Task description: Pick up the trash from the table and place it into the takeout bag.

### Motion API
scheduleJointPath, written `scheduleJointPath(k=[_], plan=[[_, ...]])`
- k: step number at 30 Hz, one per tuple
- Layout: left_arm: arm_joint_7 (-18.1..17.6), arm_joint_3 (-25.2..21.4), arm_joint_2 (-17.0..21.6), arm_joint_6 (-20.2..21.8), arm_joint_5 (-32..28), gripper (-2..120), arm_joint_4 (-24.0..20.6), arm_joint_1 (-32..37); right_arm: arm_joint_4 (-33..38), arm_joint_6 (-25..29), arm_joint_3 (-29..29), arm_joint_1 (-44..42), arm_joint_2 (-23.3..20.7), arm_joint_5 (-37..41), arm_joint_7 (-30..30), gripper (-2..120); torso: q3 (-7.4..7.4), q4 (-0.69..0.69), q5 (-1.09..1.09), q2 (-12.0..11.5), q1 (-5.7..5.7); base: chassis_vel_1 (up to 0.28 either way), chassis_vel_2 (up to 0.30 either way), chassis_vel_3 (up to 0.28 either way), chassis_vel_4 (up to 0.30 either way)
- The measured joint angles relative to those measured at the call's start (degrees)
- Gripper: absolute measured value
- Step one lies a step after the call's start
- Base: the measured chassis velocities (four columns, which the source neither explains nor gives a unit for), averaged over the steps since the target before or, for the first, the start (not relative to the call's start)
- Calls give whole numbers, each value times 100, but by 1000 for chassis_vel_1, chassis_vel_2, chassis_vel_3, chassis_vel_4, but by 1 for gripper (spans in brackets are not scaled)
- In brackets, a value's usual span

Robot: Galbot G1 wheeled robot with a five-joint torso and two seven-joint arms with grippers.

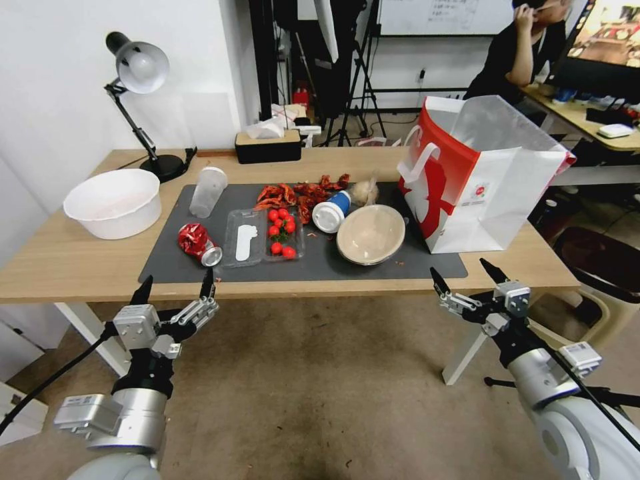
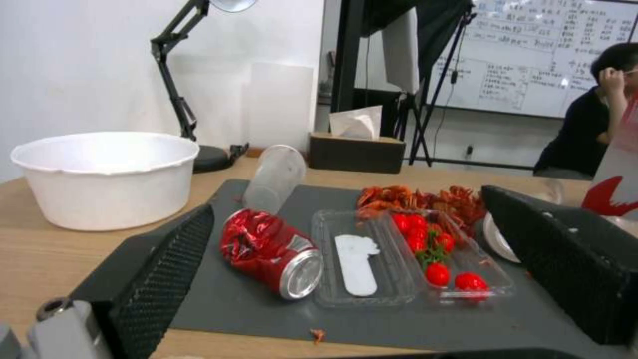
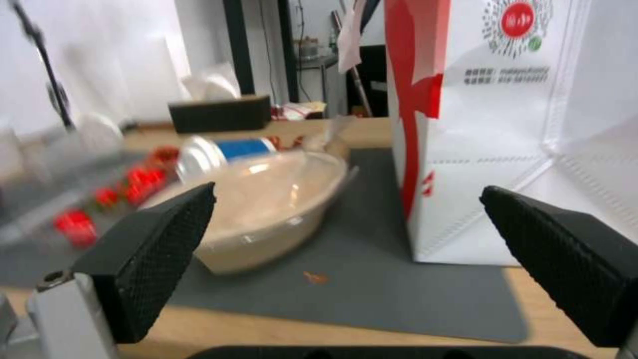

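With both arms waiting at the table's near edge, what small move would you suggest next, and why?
Probably advance the left pincer toward the crushed red can. The pincer is open, short of the table, and the can lies on its side just ahead on the mat, with nothing between.

The right gripper [image 3: 346, 239] is seen with its jaws spread wide, held off the near edge of the table [image 3: 266, 326]. Between its fingers [image 3: 149, 259], the tan round bowl [image 3: 266, 199] is framed on the dark grey mat [image 3: 372, 284], with the blue cup [image 3: 229, 149] lying behind it. The takeout bag [image 3: 505, 139] is stood upright just beside the bowl.
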Motion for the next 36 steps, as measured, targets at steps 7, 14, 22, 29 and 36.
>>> scheduleJointPath(k=[7,14,22,29,36], plan=[[1,0,2,-24,42,100,41,13,-82,-534,-294,503,-40,1629,732,100,0,0,0,0,0,0,0,0,0],[0,-15,3,-86,69,100,84,38,-434,-1312,-879,1335,162,3321,1917,100,0,0,0,0,-1,0,0,0,0],[17,-41,4,-194,75,100,105,76,-605,-1820,-1395,2046,393,3895,3231,100,0,1,-1,0,-1,0,0,0,0],[26,-43,4,-194,76,100,105,90,-667,-1943,-1660,2346,499,4187,3825,100,0,0,-1,0,-1,0,0,0,0],[26,-35,4,-178,45,100,37,120,-868,-2043,-1719,2569,563,4701,4084,89,0,0,0,0,-1,0,0,0,0]])
